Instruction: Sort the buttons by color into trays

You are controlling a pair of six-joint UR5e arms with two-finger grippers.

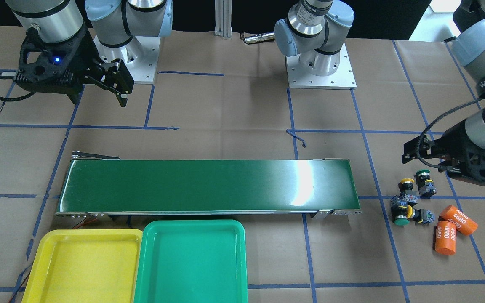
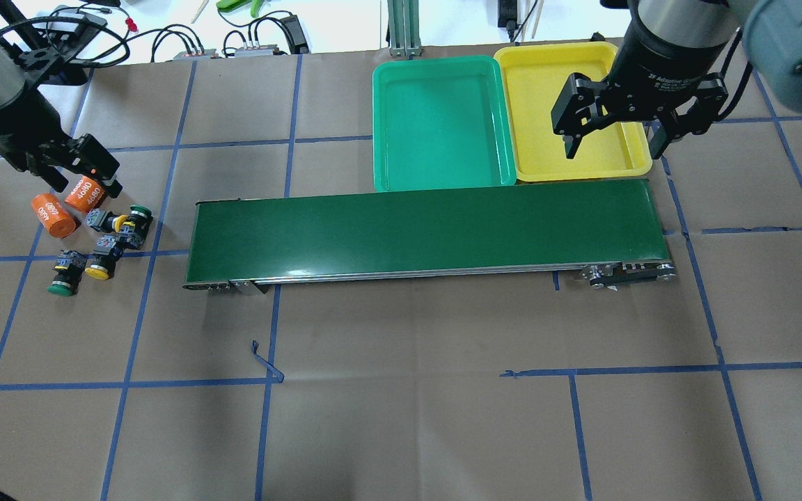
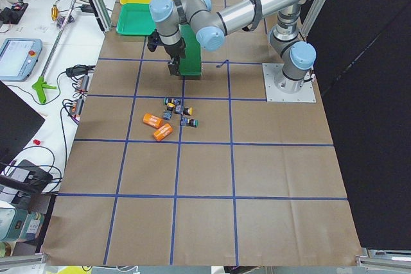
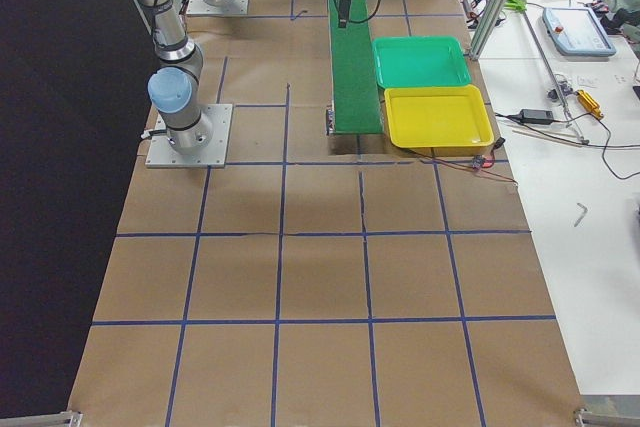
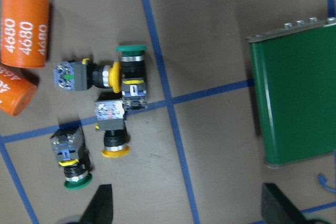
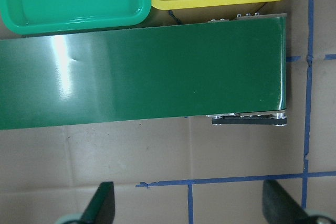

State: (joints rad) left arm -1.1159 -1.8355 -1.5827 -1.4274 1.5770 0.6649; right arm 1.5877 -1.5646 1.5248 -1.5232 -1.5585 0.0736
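Four buttons (image 5: pixel 131 80) are laid on their sides on the brown paper table (image 1: pixel 242 109), just past the end of the long dark green belt (image 1: pixel 209 185) on the left arm's side. Each button is made of a round cap on a blocky black and grey body, with small bits of blue and yellow on it. Two caps are yellow and two are green. Three of the buttons are bunched up and touching one another: one green and two yellow. The other green button (image 5: pixel 67 148) is set just beside them, a little apart. Two orange cylinders (image 1: pixel 457 219) marked 4680 are found right next to the bunch, on the side away from the belt. A crossing of blue tape lines (image 5: pixel 152 19) is seen right by the bunch.

The yellow tray (image 1: pixel 84 269) and the green tray (image 1: pixel 192 261) are placed side by side, touching, along the belt near its other end, well apart from the buttons. Both are shallow, with round corners and raised rims.

The left gripper (image 5: pixel 190 205) is held in the air near the buttons. Its two fingers are spread wide, and nothing is held by it. The right gripper (image 2: pixel 612 142) is held up high near the belt's end by the yellow tray, on the side of the belt away from the trays. Its fingers are spread wide too, and nothing is gripped between them.
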